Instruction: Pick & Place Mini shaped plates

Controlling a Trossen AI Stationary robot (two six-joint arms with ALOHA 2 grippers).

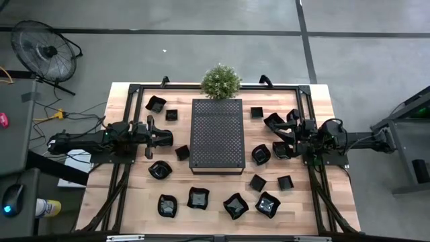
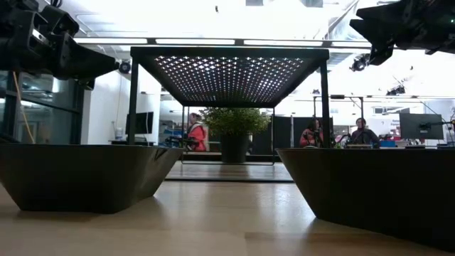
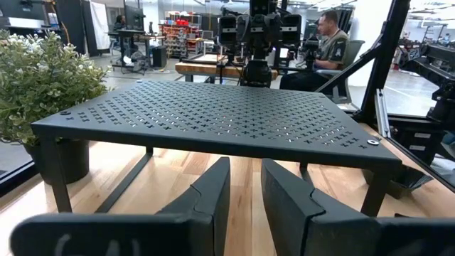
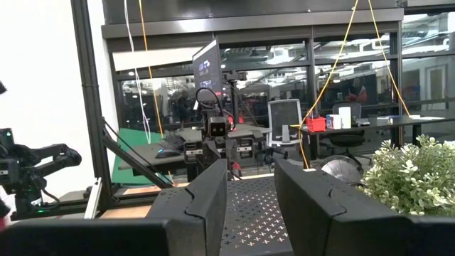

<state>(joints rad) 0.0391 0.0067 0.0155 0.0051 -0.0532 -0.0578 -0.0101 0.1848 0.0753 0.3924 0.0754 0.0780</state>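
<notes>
Left gripper (image 1: 166, 138) and right gripper (image 1: 280, 138) hover with fingers parted, empty, facing the raised black perforated metal tray (image 1: 216, 134) between them. Small glossy black mini shaped plates (image 1: 235, 205) lie scattered around and beneath both. Descending carelessly risks knocking neighbouring plates or striking the tray.

Small shiny black plates (image 1: 197, 197), square, round and wavy, upright and scattered around the table on three sides.

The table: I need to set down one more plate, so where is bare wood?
Bare wood lies at the front left corner, beside the front row of plates. The perforated tray top is empty. It is crowded around the right claw.
</notes>
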